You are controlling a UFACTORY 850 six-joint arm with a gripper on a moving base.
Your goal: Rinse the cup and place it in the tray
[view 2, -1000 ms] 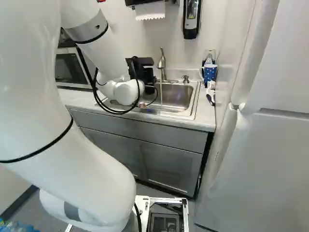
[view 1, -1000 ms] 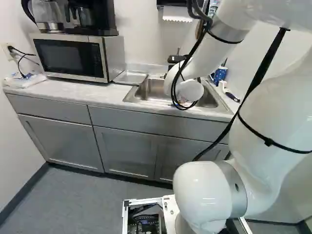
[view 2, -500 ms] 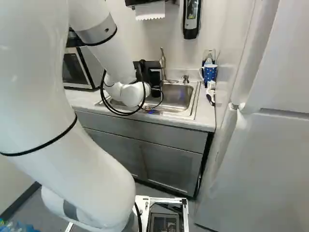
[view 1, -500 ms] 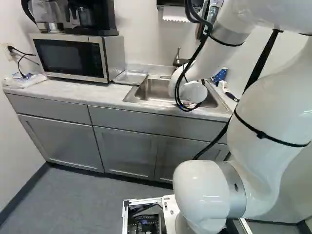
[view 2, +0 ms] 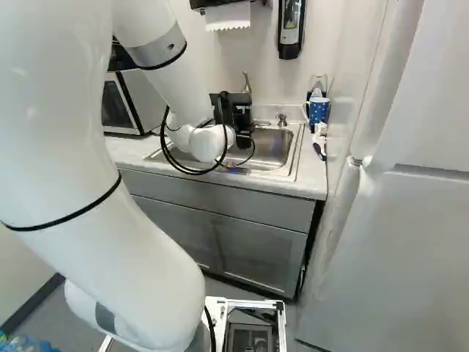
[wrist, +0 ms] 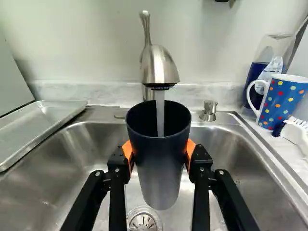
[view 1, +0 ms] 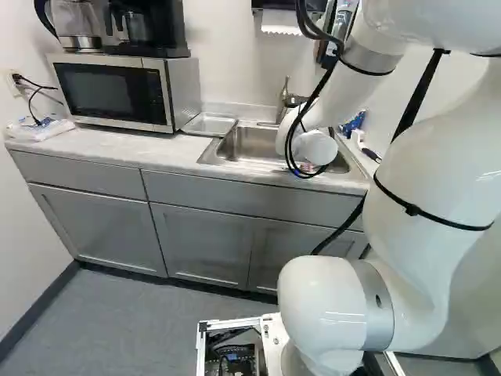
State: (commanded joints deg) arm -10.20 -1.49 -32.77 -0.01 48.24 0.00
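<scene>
In the right base view my gripper point(view 2: 234, 116) hangs over the sink in front of the faucet; its fingertips are hidden there. The wrist view shows the gripper point(wrist: 160, 153) shut on a dark cup point(wrist: 161, 178), an orange pad against each side. The cup is held mouth up above the drain. From the faucet point(wrist: 158, 67) a stream of water point(wrist: 160, 113) falls into the cup's mouth. The metal tray point(wrist: 41, 126) lies on the counter beside the sink; in the left base view the tray point(view 1: 210, 125) is between microwave and sink.
A dotted blue mug point(wrist: 283, 101), a clear container point(wrist: 269, 53) and a brush point(wrist: 293, 132) stand or lie beside the sink. The soap pump point(wrist: 209, 109) is near the faucet. A microwave point(view 1: 117, 92) stands beyond the tray. The sink's rim point(view 2: 299, 150) surrounds the basin.
My wrist and gripper have moved rightward across the sink in both base views, bringing the gripper in front of the faucet. The base has stayed put.
</scene>
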